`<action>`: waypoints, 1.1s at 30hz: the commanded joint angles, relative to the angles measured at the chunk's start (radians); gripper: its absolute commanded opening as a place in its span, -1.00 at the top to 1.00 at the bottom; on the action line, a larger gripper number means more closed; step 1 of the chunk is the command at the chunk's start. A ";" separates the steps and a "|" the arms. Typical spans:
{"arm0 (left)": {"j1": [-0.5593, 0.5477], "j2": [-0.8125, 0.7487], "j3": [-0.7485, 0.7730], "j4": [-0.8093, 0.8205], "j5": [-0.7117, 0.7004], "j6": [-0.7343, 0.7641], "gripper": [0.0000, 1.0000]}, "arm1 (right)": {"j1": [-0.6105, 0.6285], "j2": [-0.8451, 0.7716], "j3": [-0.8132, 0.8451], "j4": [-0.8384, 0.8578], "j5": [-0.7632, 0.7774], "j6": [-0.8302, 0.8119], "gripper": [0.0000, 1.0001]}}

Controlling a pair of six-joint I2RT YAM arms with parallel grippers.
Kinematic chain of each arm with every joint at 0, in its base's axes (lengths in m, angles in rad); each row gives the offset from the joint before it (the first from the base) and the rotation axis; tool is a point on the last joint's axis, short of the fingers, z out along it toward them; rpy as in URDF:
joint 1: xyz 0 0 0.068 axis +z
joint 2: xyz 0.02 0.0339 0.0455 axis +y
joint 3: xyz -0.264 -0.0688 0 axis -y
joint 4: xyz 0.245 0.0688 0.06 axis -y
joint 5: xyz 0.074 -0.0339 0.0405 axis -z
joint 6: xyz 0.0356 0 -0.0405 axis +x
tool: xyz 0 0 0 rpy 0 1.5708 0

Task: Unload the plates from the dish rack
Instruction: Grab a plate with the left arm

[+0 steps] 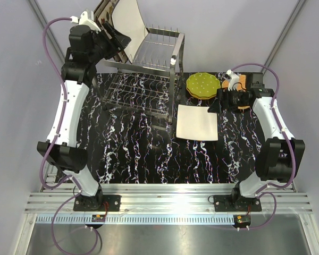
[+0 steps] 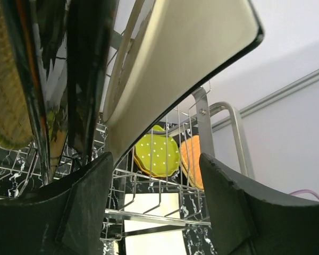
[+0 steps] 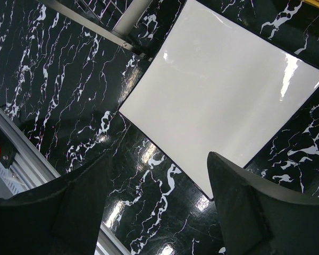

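Showing its weave left-wrist only: wicker plate [image 2: 5, 79]

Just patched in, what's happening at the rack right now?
The dish rack is being unloaded. The left claw is open at the lower edge of an upright cream square plate on the top tier, not visibly gripping it. A wicker plate stands beside it. On the table lie a green dotted plate, an orange plate and a white square plate. The right claw hangs open and empty beside the square one.
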 commanded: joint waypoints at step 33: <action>-0.072 0.130 -0.108 0.378 -0.391 0.504 -0.15 | 0.005 -0.071 0.011 0.053 -0.041 0.043 -0.58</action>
